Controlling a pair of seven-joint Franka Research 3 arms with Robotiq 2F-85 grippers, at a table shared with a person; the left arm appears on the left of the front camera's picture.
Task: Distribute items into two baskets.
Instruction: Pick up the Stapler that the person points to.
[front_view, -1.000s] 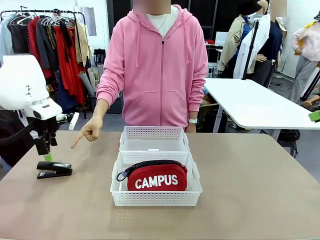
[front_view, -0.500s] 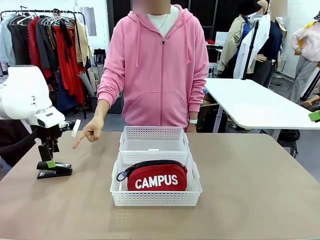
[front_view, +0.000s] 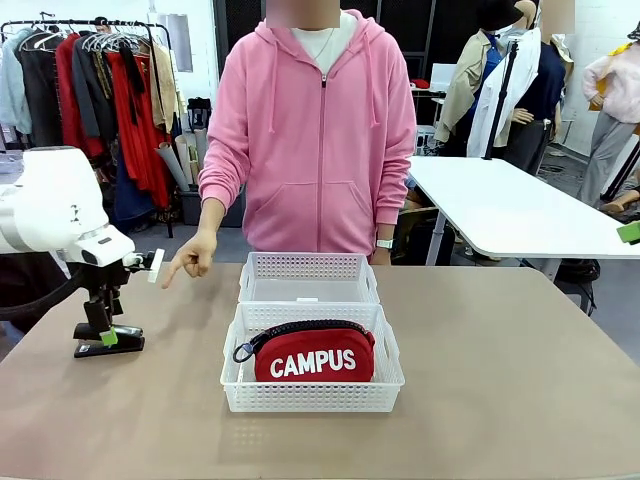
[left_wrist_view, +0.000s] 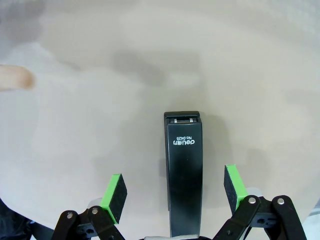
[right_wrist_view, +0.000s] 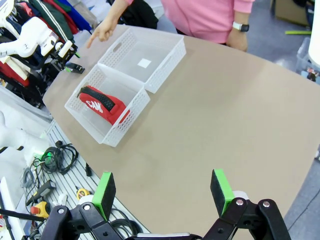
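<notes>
Left wrist view: the left fingers are standing wide apart, one on each long side of the stapler, and are not touching it. The stapler is lying flat near the left edge of the counter, its long axis running between them and its printed end pointing away from the wrist. The right fingers, also apart and empty, are hanging well off. The pouch is lying in the near basket. The far basket, I judge, is awaiting the stapler.

The left gripper points straight down at the frame's middle left, jaws wide apart. The right gripper gapes equally wide, at the far right edge.
</notes>
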